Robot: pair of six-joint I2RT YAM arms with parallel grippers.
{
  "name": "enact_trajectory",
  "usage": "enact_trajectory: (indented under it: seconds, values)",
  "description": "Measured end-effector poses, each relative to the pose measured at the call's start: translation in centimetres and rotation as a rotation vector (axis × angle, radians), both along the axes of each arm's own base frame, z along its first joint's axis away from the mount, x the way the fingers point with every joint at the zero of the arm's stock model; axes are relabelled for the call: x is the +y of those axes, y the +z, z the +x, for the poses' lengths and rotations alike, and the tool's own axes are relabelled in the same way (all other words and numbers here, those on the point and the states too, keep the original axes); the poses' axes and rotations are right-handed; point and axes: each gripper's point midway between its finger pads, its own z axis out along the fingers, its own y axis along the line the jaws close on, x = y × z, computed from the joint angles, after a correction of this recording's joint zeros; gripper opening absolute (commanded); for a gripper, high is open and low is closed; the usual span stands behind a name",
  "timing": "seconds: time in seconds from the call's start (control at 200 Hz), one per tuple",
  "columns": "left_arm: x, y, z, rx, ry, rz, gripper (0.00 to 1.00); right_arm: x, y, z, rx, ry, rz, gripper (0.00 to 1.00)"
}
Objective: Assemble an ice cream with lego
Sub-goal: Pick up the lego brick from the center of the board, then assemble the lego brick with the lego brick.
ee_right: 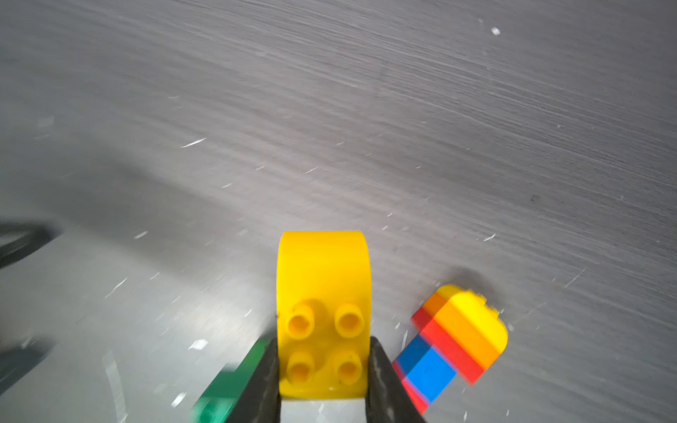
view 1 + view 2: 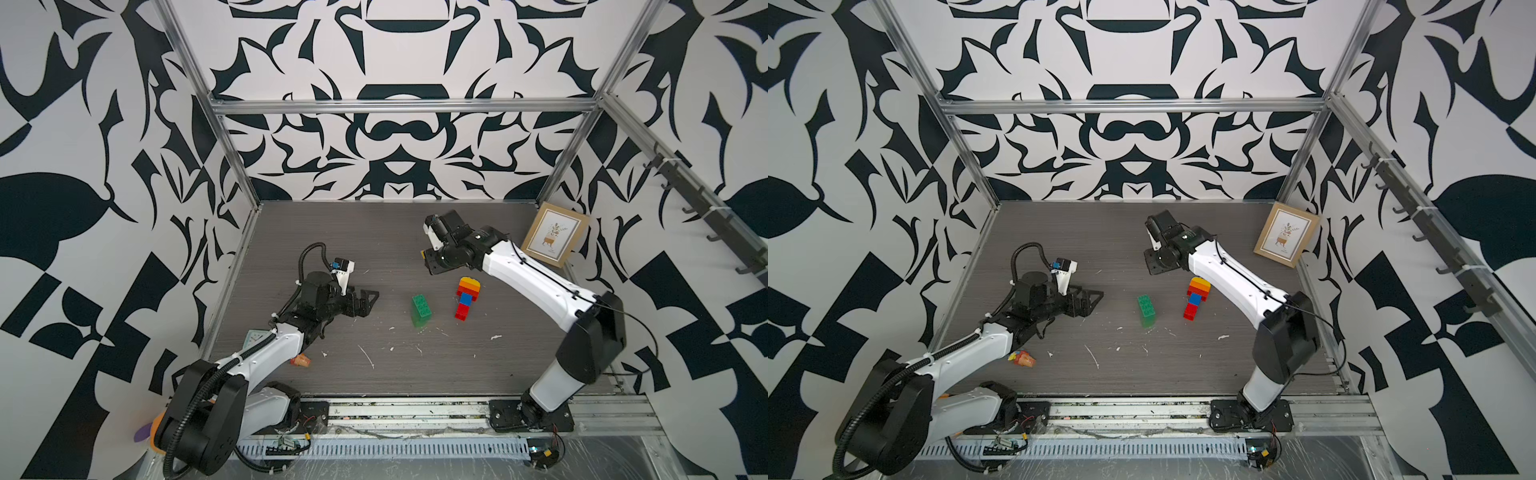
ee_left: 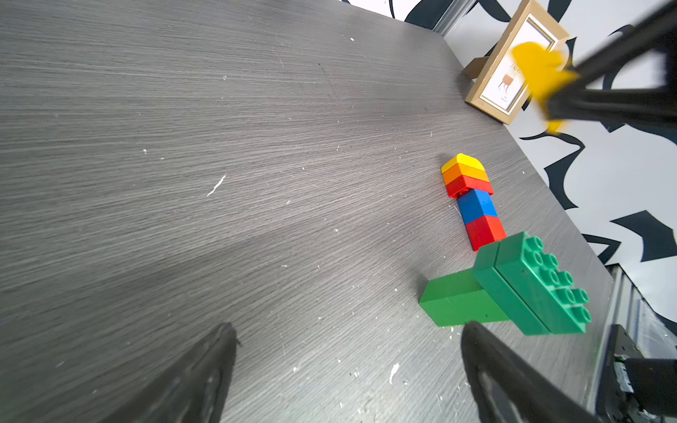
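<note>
Right tool (image 1: 324, 370) clamped on a yellow dome brick (image 1: 322, 271) over the tabletop (image 1: 329, 110) — striped brick stack (image 1: 458, 337) near it; left tool (image 3: 348, 329) spread wide, empty.

Left gripper (image 2: 370, 300) splayed, right gripper (image 1: 323, 342) apparently clenched.

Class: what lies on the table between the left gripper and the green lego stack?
Only bare grey table, as both top views show; the left gripper and green lego stack stand apart.
</note>
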Motion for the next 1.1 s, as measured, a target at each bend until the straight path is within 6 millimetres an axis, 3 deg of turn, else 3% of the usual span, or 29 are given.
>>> enact_trajectory:
  seconds: [0.125,0.345,0.705,1.1]
  values:
    - [-0.1,0.0,-0.1,0.003,-0.004,-0.006,0.99,1.0,0.7,-4.1,0.006,0.024,0.0,0.18]
    - [-0.3,0.4,-0.1,-0.008,-0.014,-0.024,0.99,1.2,-3.2,-7.9,0.076,0.012,-0.09,0.18]
    - [-0.7,0.3,0.0,0.002,-0.024,-0.039,0.99,1.1,-5.1,-9.0,0.087,-0.062,-0.119,0.2]
    - [-0.7,0.3,-0.1,0.004,-0.028,-0.042,0.99,1.5,-5.0,-8.8,0.075,-0.085,-0.097,0.21]
